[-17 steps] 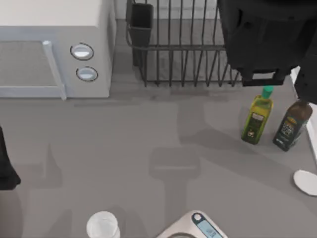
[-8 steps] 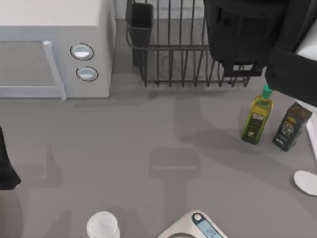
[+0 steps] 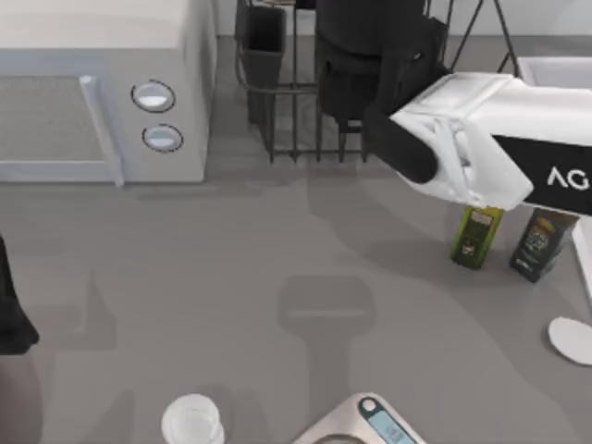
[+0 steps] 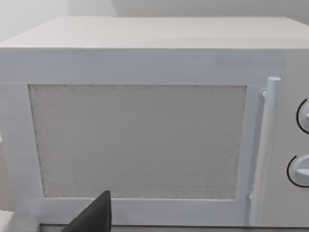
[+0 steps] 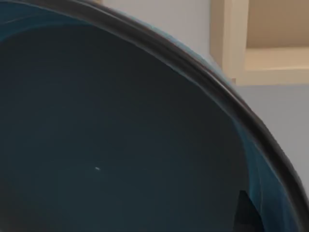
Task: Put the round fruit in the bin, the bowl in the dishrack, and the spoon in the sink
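A grey table [image 3: 277, 250] carries a white microwave [image 3: 102, 92], the black wire dishrack [image 3: 287, 111], two oil bottles [image 3: 476, 236] [image 3: 541, 242], a translucent cup [image 3: 191, 421], a kitchen scale [image 3: 365, 425] and a white object [image 3: 572, 339] at its right edge.

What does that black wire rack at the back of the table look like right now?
The dishrack is a black wire frame of thin upright bars joined by horizontal rails, looking like coated metal. A black rectangular utensil cup hangs at its left corner. It stands at the table's far edge, just right of the white microwave. The right arm reaches over it, hiding much of its right part.
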Action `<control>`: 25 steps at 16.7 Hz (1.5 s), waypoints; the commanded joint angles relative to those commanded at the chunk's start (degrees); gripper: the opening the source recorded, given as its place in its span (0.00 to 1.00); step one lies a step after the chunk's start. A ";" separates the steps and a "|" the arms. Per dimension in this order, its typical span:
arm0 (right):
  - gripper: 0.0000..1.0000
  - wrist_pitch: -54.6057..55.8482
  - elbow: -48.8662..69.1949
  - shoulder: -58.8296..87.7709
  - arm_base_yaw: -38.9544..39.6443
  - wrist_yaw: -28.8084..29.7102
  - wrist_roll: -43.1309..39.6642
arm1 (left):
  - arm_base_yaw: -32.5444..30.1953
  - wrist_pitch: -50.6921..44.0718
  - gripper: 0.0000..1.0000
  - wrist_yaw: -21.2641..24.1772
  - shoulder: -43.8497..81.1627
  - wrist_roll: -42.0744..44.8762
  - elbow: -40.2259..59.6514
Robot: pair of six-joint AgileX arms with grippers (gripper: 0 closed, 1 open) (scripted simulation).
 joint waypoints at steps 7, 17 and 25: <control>0.00 8.74 -2.46 8.13 -6.86 -6.81 -0.31 | 0.00 0.00 1.00 0.00 0.00 0.00 0.00; 0.60 8.74 -2.46 8.13 -6.86 -6.81 -0.31 | 0.00 0.00 1.00 0.00 0.00 0.00 0.00; 1.00 8.74 -2.46 8.13 -6.86 -6.81 -0.31 | 0.00 0.00 1.00 0.00 0.00 0.00 0.00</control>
